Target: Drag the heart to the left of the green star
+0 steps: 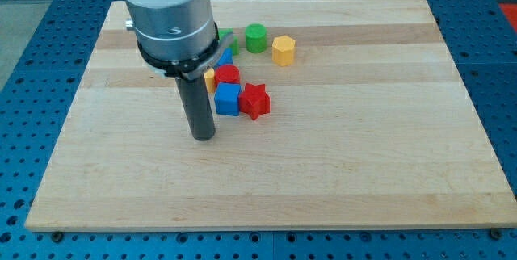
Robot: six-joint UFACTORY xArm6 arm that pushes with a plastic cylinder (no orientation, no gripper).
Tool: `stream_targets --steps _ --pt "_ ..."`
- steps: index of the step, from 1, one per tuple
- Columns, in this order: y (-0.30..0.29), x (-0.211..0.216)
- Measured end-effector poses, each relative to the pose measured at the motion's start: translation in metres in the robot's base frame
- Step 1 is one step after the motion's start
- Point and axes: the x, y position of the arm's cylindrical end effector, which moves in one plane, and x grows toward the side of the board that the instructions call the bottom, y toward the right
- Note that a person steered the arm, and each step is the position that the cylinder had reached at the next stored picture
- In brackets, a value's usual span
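In the camera view, a wooden board (pixel 339 171) is lying on a blue perforated table (pixel 24 66), and the arm's grey cylindrical body (pixel 166 14) is hanging over the board's upper left part. The dark rod is reaching down from it, and the tip (pixel 203 136) is resting on bare wood, holding nothing, since the arm is carrying no jaws at all.

A cluster of blocks is sitting just to the view's right of the rod. A blue cube (pixel 228 98) is lying nearest the tip, up and to the tip's right, close to the rod but apart from the tip itself. A red star (pixel 255 101) is touching the cube's right side. Above the cube, a red block (pixel 227 74), rounded on top and possibly the heart, is sitting against it. A yellow block (pixel 210 79) is peeking out at that red block's left, mostly hidden by the rod, so its shape cannot be told. A second blue block (pixel 227 54) is showing only a corner beside the arm. A green piece (pixel 223 38), partly hidden by the arm's body, is looking like the green star. Further right, a green cylinder (pixel 256 38) and a yellow hexagonal block (pixel 283 50) are standing near each other.
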Motion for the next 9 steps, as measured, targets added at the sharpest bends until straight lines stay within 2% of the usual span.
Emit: stream_targets --steps 9 --pt "-0.013 -0.161"
